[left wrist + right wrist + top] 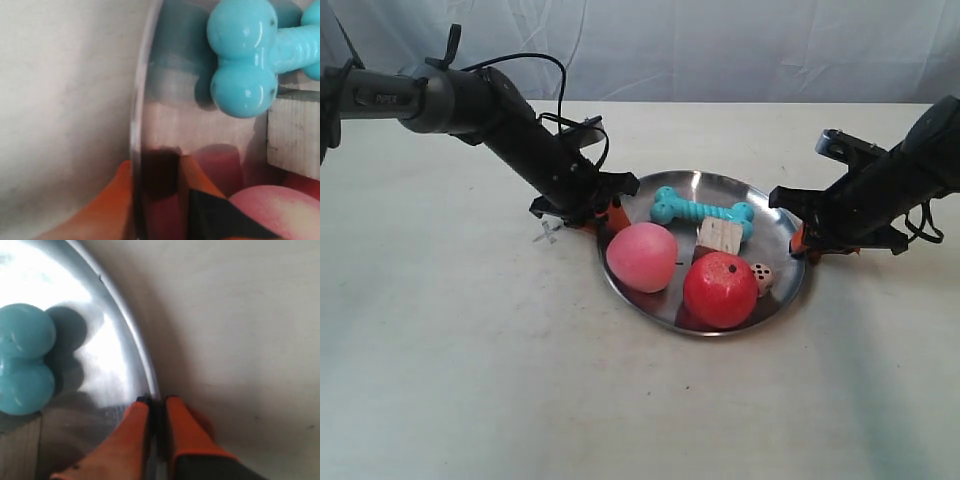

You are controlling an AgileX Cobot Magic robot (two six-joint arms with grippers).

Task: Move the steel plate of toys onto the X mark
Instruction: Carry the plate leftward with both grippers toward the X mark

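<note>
Nearest the exterior camera lies the bare front of the pale table (470,400). Behind it is the near rim of the steel plate (665,305), which sits mid-table with an arm at each side. Only this view takes in the whole dish and all the toys in it. The red ball (720,290) is at the near rim, with the pink ball (641,257) beside it toward the view's left. The turquoise bone (705,210) lies across the far half, the wooden cube (720,236) sits between bone and red ball, and the die (761,277) is just beside the red ball at its right. Only here, too, does the X mark (546,233) show, a small faint cross on the table just outside the fingers of the arm at the view's left. The plate is near it but not over it.

The grips, blurred in the exterior view, are plain in the wrist views. The left wrist view shows the left gripper (155,167) pinching the plate's rim, one orange finger (100,215) outside and the other inside. A knob of the bone, a corner of the cube and the pink ball are close by. The right wrist view shows the right gripper (156,402) clamped on the opposite rim, its tips nearly meeting across the metal, with the bone's other end just inside. Whether the plate rests on the table or is raised, I cannot tell.
</note>
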